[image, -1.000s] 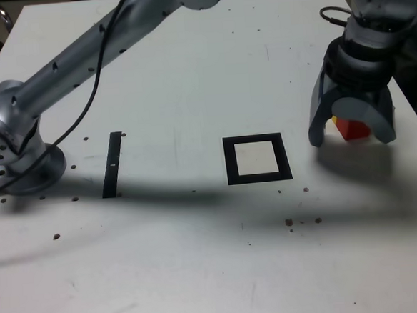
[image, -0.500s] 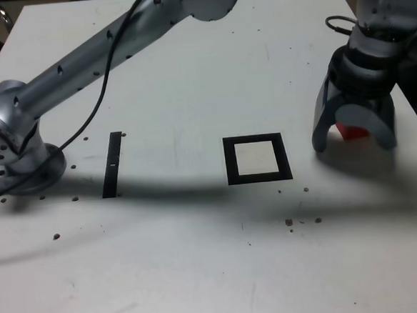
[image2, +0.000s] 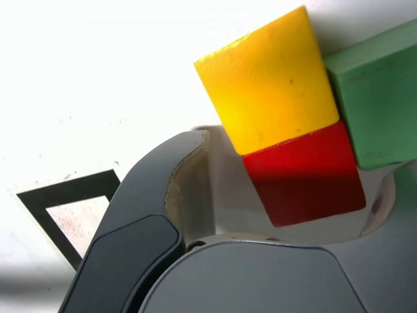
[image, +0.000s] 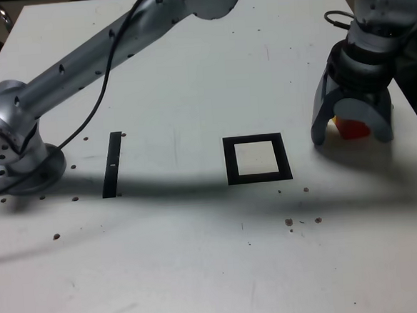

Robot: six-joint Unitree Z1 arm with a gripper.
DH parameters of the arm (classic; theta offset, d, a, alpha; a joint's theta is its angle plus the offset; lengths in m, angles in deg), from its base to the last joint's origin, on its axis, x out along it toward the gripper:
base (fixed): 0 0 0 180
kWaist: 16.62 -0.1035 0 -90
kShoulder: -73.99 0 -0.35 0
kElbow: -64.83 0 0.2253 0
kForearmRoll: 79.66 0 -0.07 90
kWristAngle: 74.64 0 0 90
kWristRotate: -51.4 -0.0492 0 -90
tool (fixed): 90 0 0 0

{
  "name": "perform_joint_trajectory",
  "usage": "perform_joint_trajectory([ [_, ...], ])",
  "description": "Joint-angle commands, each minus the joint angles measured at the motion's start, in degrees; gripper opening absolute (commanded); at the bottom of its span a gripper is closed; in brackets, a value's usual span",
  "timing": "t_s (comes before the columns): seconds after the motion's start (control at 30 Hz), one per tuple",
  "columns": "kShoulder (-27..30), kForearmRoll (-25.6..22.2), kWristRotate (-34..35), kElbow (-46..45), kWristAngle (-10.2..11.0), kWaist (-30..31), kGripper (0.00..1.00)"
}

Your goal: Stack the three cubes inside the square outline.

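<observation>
At the exterior view's right, my gripper (image: 352, 133) stands over the red cube (image: 351, 126) with its jaws wide apart, one on each side of the cube. The wrist view shows the red cube (image2: 306, 173) between my fingers (image2: 146, 208) with a gap beside it. The yellow cube (image2: 270, 81) touches it on one side, and the green cube (image2: 378, 91) sits against both. My gripper is open and holds nothing. The square outline (image: 257, 158) lies flat to the exterior view's left of my gripper, with nothing in its white centre; a corner of the square outline (image2: 65, 205) shows in the wrist view.
A straight black strip (image: 112, 164) lies further to the exterior view's left, near the arm's base (image: 15, 152). The arm's long link (image: 101, 56) crosses above the table's far part. The table's right edge (image: 410, 124) runs close to the cubes.
My gripper has shifted slightly toward the far side over the red cube, and more of the cube shows between the jaws. The jaws stay wide apart.
</observation>
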Motion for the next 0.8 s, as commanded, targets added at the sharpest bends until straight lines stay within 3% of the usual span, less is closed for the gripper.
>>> perform_joint_trajectory([
  [0.0,-0.4,-0.8,-0.3,0.6,0.2,-0.3,0.89],
  [0.3,-0.5,-0.8,-1.1,0.8,0.3,-1.2,0.81],
  [0.57,-0.5,-0.8,-1.2,0.8,0.8,-1.3,0.56],
  [0.77,-0.6,-0.8,-1.7,1.2,0.9,-1.3,0.5],
])
